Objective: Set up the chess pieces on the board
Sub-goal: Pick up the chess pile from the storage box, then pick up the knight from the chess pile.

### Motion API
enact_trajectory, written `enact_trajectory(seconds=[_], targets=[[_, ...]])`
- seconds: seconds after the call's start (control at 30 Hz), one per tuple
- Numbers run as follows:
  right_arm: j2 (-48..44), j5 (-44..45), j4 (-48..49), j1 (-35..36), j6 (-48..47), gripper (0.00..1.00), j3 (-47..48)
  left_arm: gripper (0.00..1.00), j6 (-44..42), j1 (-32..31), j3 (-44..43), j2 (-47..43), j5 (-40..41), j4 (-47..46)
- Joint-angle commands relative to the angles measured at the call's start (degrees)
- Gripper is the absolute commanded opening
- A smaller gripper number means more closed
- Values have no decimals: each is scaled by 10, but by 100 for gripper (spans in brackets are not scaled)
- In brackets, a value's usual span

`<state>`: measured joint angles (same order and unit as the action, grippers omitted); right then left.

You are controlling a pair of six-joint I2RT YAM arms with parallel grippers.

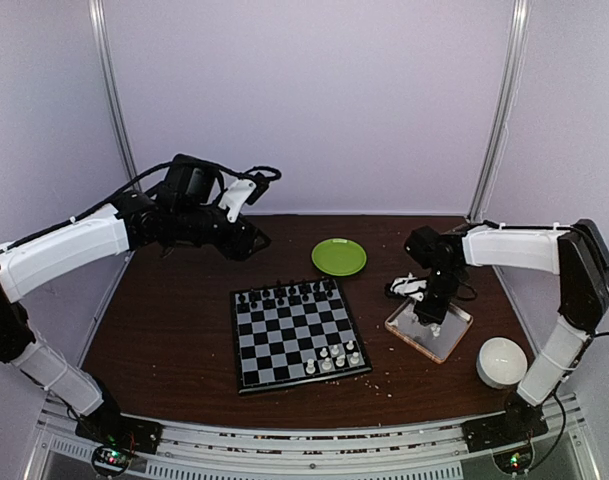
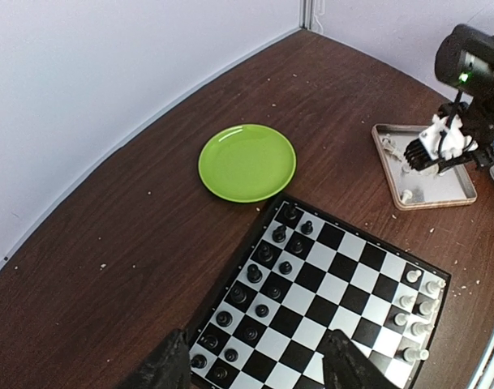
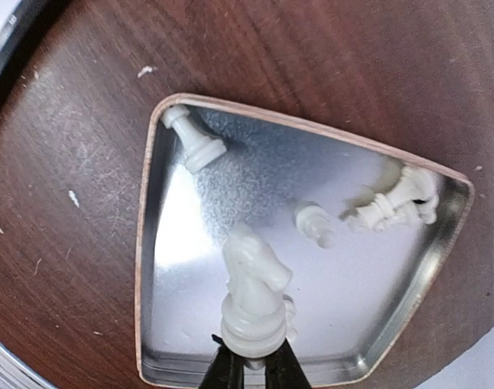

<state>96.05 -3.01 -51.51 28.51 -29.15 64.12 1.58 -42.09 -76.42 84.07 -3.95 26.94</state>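
Several small white plastic chessmen [image 3: 196,144] lie in the metal square tray [image 3: 146,267], where the right gripper [image 3: 251,366] pinches one knight [image 3: 253,284] by its base, which next wants lifting across to the black-and-grey checked board [image 1: 284,345], while the left gripper [image 2: 255,365] hangs wide open.

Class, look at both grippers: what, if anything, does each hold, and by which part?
The right gripper pinches a white knight by its round base. The left gripper is open, holding nothing.
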Motion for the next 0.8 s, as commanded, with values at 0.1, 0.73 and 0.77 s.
enact_trajectory(seconds=[0.1,0.73,0.77], targets=[[-112,-73,28,-6,1,2,-11,57,74,-29,-21,39,-58,-58],[-229,-236,114,-5,1,3,-74,51,383,-126,-86,280,-214,-368],[-229,-236,114,-6,1,3,-75,51,389,-126,-94,291,-225,-377]])
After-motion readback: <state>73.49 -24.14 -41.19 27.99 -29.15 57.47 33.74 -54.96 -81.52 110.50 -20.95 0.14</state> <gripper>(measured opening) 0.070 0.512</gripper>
